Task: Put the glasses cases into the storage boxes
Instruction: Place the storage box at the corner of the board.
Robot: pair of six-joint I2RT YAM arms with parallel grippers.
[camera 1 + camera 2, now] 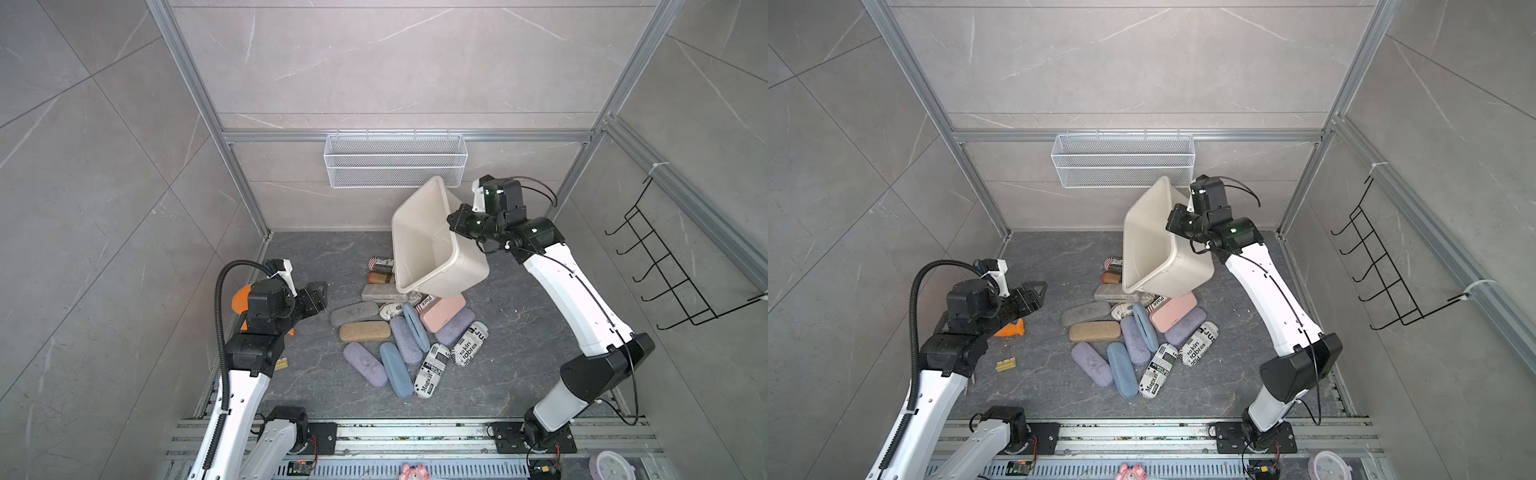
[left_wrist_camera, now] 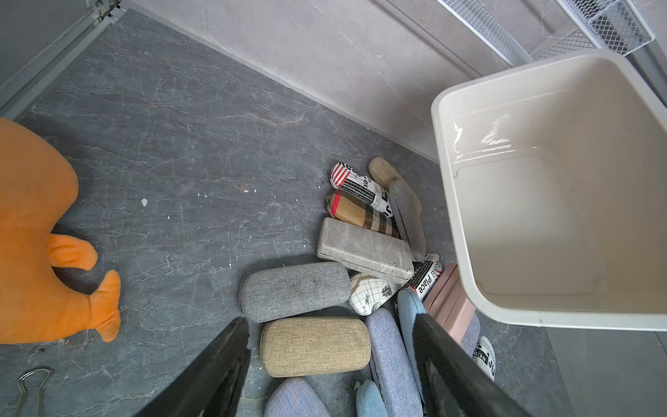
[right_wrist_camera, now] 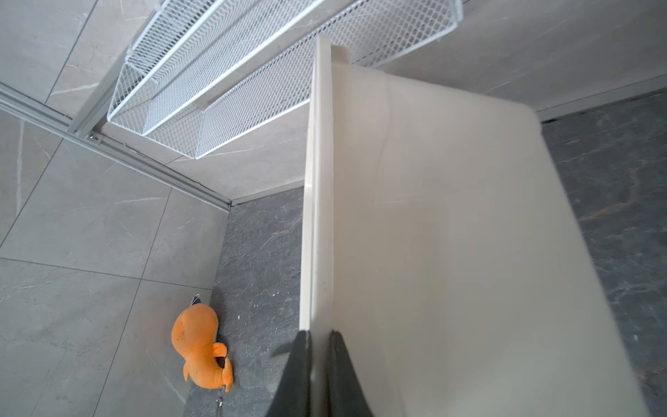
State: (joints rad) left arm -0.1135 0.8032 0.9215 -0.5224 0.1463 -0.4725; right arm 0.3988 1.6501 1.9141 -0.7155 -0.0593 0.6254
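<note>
The right pincer (image 3: 317, 364) was clamped on the rim of the one storage box (image 1: 419, 245), held tilted in the air above the far end of the pile, empty, its mouth facing the left arm. The left pincer (image 1: 318, 296), prongs apart and empty, hovered just beside the heap of glasses cases (image 1: 405, 332) on the table (image 1: 523, 332), nearest the grey case (image 1: 354, 312) and tan case (image 1: 365, 331), whose long axes ran crosswise to its reach; about seventeen cases showed, some half hidden
</note>
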